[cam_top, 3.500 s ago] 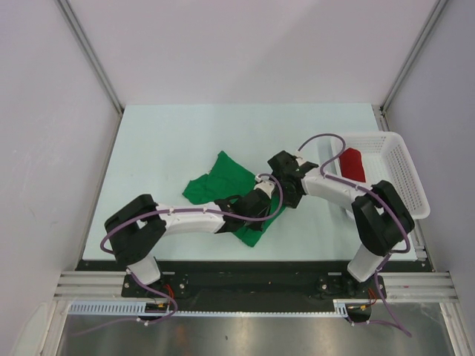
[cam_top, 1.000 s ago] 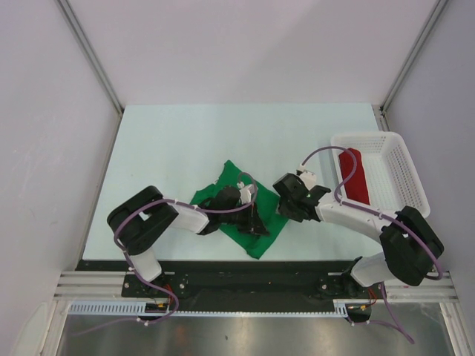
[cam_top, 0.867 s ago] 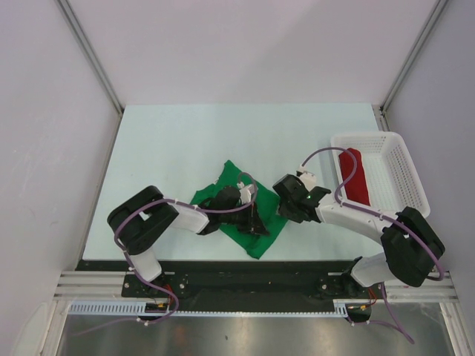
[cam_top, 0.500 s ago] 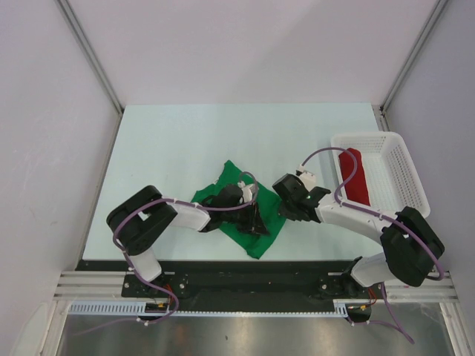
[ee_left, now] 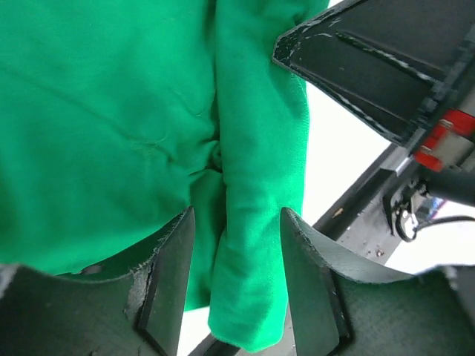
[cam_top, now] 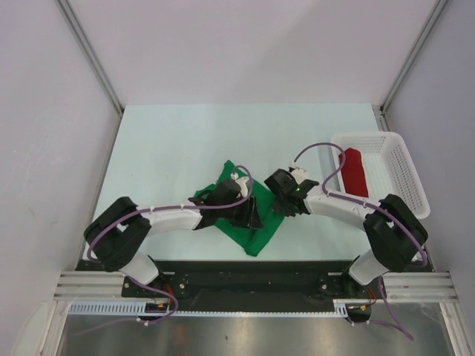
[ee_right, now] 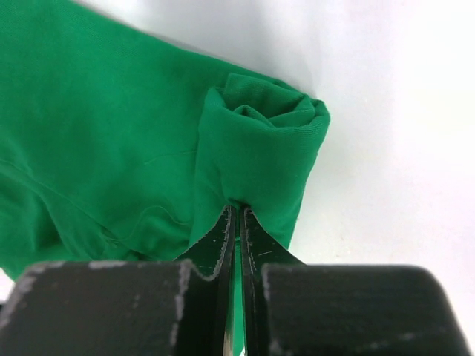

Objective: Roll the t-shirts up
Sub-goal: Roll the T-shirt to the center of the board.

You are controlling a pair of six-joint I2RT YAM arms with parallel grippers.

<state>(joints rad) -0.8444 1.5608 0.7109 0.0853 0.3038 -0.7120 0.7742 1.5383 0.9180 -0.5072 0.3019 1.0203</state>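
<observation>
1. Near the table's (cam_top: 185,141) front edge, seen from above, lies the green t-shirt (cam_top: 260,231): soft matte cloth, flattened and roughly diamond-shaped.
   - Right of the green t-shirt stands a white plastic mesh basket (cam_top: 371,136), well apart from it. The red t-shirt (cam_top: 353,172) lies inside as a compact roll.
   - Both arms reach in over the green t-shirt and hide its middle. The left gripper (cam_top: 249,213) sits on it; the right gripper (cam_top: 276,204) sits at its right edge.
   - Jaw states cannot be read from this height.

2. Left wrist view:
   - The green t-shirt (ee_left: 111,111) fills most of the frame, smooth knit with shallow creases. Its edge is turned over into a thick rounded band (ee_left: 256,185).
   - Black angular parts of the other arm (ee_left: 386,67) stand just beyond that band, above bare white table (ee_left: 334,170).
   - The left gripper (ee_left: 236,274) is spread. Its dark, scuffed fingers (ee_left: 167,274) straddle the band, which runs between them.

3. Right wrist view:
   - The green t-shirt's (ee_right: 89,133) corner is wound into a short, tight roll (ee_right: 263,141). The spiral layers show at its open end, which rests on the white table (ee_right: 386,111).
   - The right gripper (ee_right: 236,222) is pressed together, only a hairline slit showing. Its tips nip a puckered fold of green cloth at the near side of the roll.
</observation>
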